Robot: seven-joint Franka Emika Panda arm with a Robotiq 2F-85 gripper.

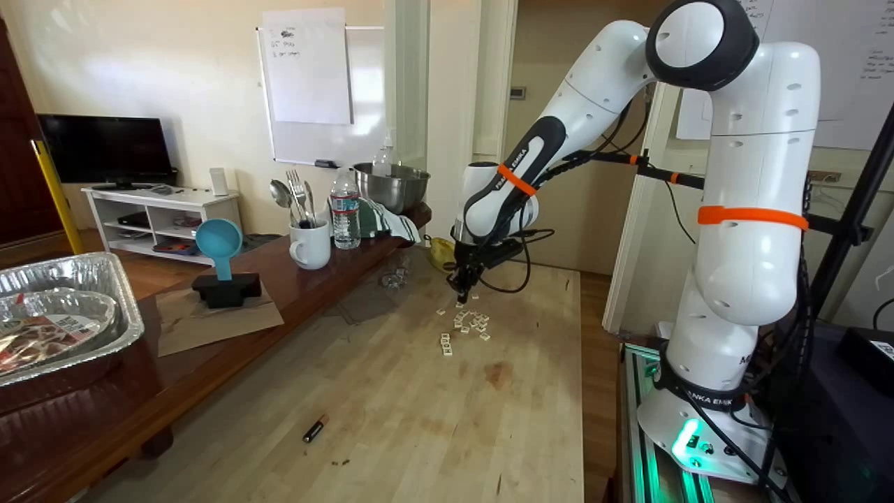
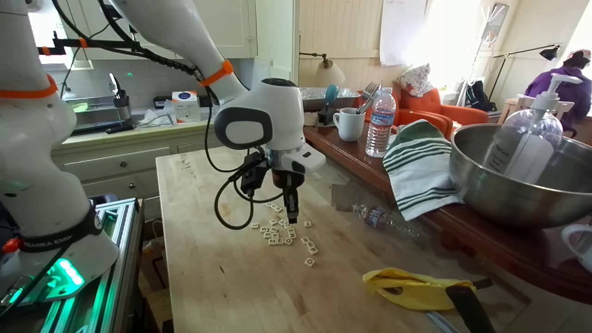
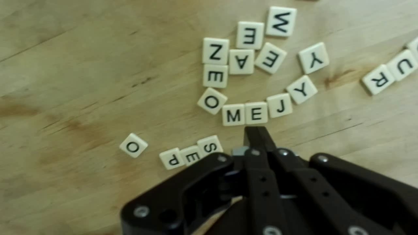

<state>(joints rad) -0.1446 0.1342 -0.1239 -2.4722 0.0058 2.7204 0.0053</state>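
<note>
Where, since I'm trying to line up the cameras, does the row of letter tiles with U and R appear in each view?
In an exterior view: the tile row sits below the picture's centre, running nearly up and down.
In an exterior view: below and slightly left of centre, on a slant.
In the wrist view: at the right edge, upper half, partly cut off.
Shared landmark: the gripper, visible in all three.

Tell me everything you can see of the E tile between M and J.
The E tile is square, cream and plastic-looking, with a black capital E that reads upright in the wrist view. It lies flat and face up on the wooden table, apparently edge to edge with the M tile and the J tile. The closed gripper shows just below it there, not touching.
</note>
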